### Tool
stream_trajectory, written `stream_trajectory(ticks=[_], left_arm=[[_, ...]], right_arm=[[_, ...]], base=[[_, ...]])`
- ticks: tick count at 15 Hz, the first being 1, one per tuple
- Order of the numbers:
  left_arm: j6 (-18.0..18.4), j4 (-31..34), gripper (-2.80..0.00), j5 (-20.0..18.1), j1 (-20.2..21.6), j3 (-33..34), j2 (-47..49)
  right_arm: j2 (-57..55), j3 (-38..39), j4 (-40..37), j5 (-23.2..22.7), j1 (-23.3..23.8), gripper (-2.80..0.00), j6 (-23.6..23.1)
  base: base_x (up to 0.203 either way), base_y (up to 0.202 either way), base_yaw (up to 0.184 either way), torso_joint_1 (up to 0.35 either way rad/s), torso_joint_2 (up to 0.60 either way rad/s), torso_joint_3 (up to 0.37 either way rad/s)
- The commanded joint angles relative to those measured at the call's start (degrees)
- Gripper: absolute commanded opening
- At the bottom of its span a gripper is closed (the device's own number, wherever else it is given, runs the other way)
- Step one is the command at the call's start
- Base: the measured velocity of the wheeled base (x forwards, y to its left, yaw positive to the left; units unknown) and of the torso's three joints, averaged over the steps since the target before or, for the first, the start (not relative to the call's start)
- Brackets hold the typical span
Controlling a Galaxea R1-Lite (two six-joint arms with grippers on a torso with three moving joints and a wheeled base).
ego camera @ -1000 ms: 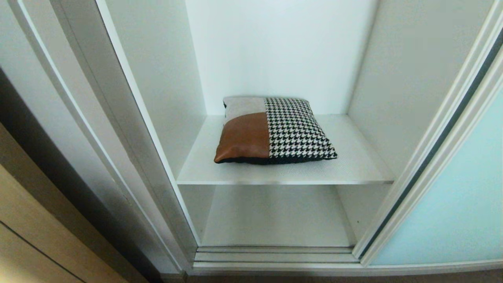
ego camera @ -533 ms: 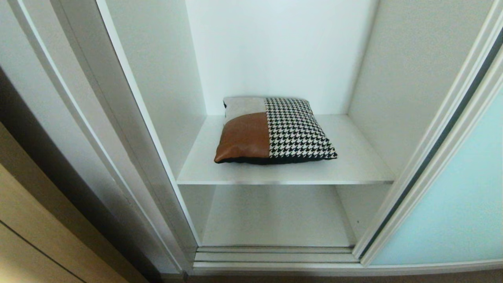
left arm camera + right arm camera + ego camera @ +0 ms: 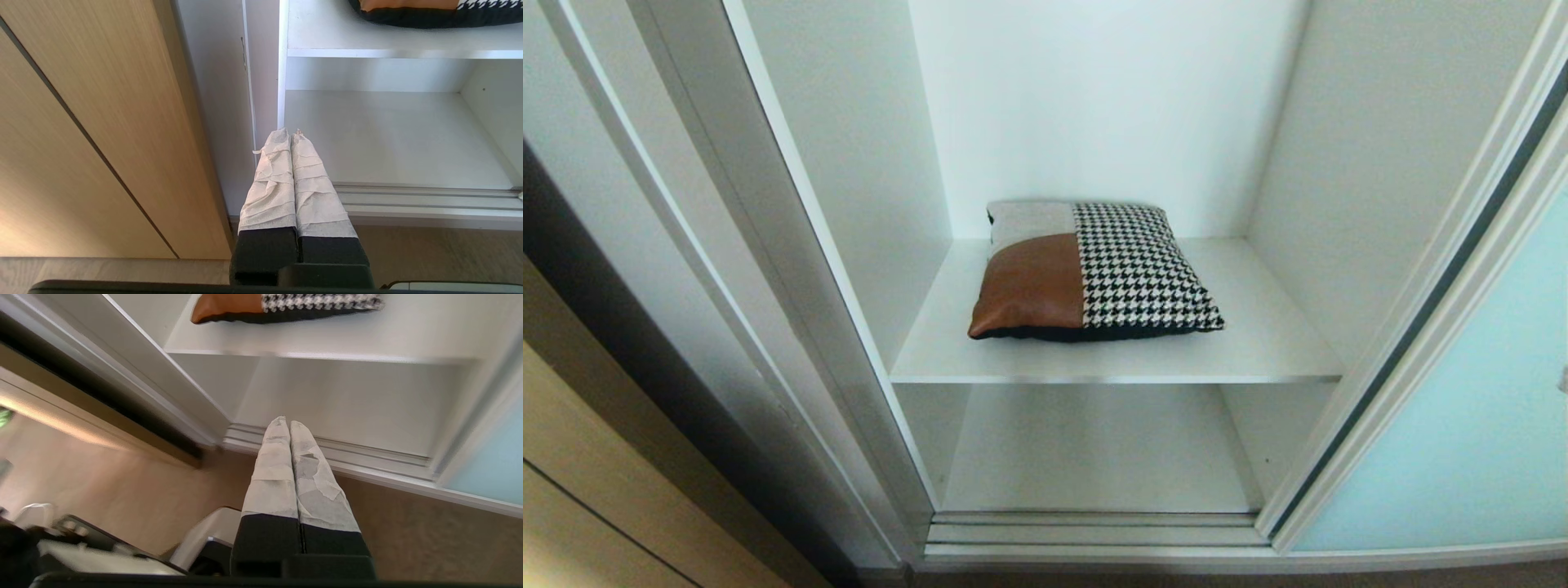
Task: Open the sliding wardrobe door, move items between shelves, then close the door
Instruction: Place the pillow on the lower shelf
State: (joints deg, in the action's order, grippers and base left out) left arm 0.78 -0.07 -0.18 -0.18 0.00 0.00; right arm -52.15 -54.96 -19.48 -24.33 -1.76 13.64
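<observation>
Wardrobe door: the sliding wardrobe door (image 3: 1462, 425) of frosted aqua glass stood slid to the right, leaving the compartment open.
Cushion: the cushion (image 3: 1094, 272), houndstooth on its right half, rust-brown and beige-grey patches on its left, lay flat on the upper shelf (image 3: 1258, 351), back near the rear wall.
Lower shelf: the lower shelf (image 3: 1094, 449) sat beneath it, just behind the door track (image 3: 1094, 531).
Left gripper: the left gripper (image 3: 291, 132) was low in front of the compartment's left edge, its wrapped fingers (image 3: 271, 179) pressed together on nothing.
Right gripper: the right gripper (image 3: 285, 421) pointed toward the track, fingers (image 3: 314, 477) likewise pressed together and empty.
Left side: a wood-grain panel (image 3: 580, 490) flanked the wardrobe.
</observation>
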Motion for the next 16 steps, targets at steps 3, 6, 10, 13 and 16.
stream_trajectory(ticks=[3, 6, 10, 13, 16], left_arm=[[0.08, -0.01, -2.8, 0.0, 0.01, 0.09, 0.09], [0.02, -0.01, -2.8, 0.0, 0.01, 0.09, 0.09], [0.02, -0.01, -2.8, 0.0, 0.01, 0.09, 0.09], [0.02, -0.01, -2.8, 0.0, 0.01, 0.09, 0.09], [0.02, -0.01, -2.8, 0.0, 0.01, 0.09, 0.09]], right_arm=[[-27.4, -11.17, 2.44, -1.97, -1.63, -2.8, 3.97], [-40.76, -15.66, 7.36, -3.06, -1.92, -2.8, 5.65], [-56.44, -25.53, 11.76, -3.34, -3.02, -2.8, 6.69], [-64.88, -32.37, 12.51, -3.13, -3.42, -0.48, 6.96], [-71.44, -38.44, 12.66, -1.81, -3.05, 0.0, 6.81]], base=[[0.0, 0.0, 0.0, 0.0, 0.0, 0.0], [0.0, 0.0, 0.0, 0.0, 0.0, 0.0], [0.0, 0.0, 0.0, 0.0, 0.0, 0.0], [0.0, 0.0, 0.0, 0.0, 0.0, 0.0], [0.0, 0.0, 0.0, 0.0, 0.0, 0.0]])
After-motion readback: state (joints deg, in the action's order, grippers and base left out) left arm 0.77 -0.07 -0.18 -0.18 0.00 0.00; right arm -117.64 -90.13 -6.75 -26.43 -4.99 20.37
